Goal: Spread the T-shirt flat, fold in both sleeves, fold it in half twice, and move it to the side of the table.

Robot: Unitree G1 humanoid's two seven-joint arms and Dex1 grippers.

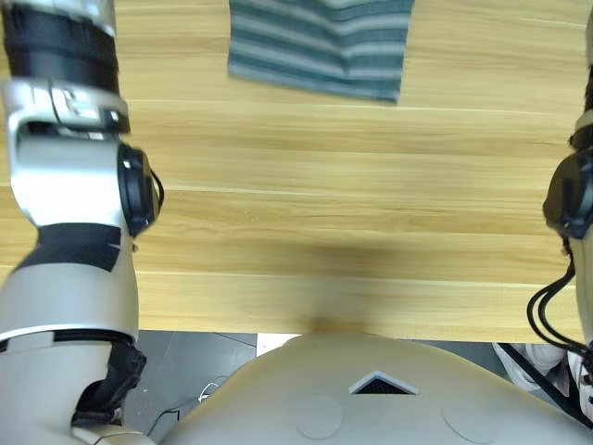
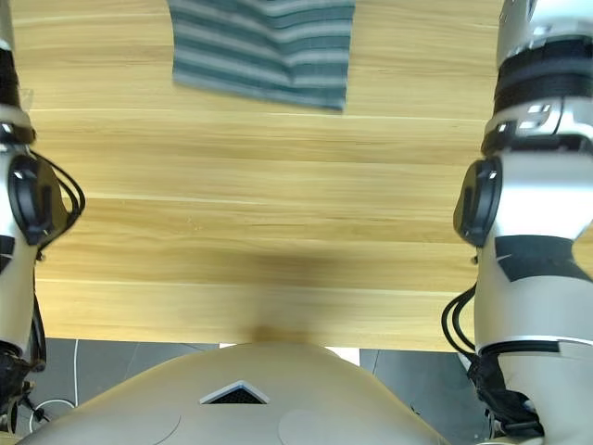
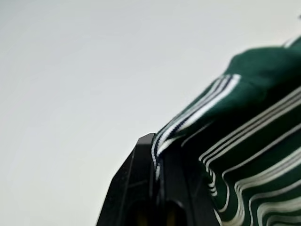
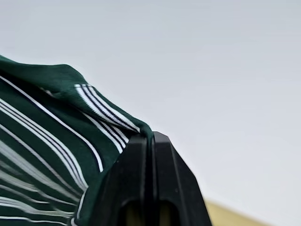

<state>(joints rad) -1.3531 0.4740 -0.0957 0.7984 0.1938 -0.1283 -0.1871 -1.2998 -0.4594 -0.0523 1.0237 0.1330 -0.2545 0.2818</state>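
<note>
Wooden surface [image 1: 324, 213]; striped T-shirt [image 1: 320, 46] hangs over its far side, left claw [image 3: 157, 153] and right claw [image 4: 150, 141] each clenched on its fabric. Lowering both evenly, cloth taut, should spread it flat.

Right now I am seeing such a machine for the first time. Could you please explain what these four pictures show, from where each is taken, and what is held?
This is a humanoid robot with two arms, each ending in a two-finger gripper. The two eye pictures come from a camera on its head, looking down: you see the left arm, the right arm and a wooden table. A green striped T-shirt shows over the table's far side. The other two pictures come from cameras on the wrists. In them the left gripper and the right gripper are each shut on an edge of the T-shirt.
</note>
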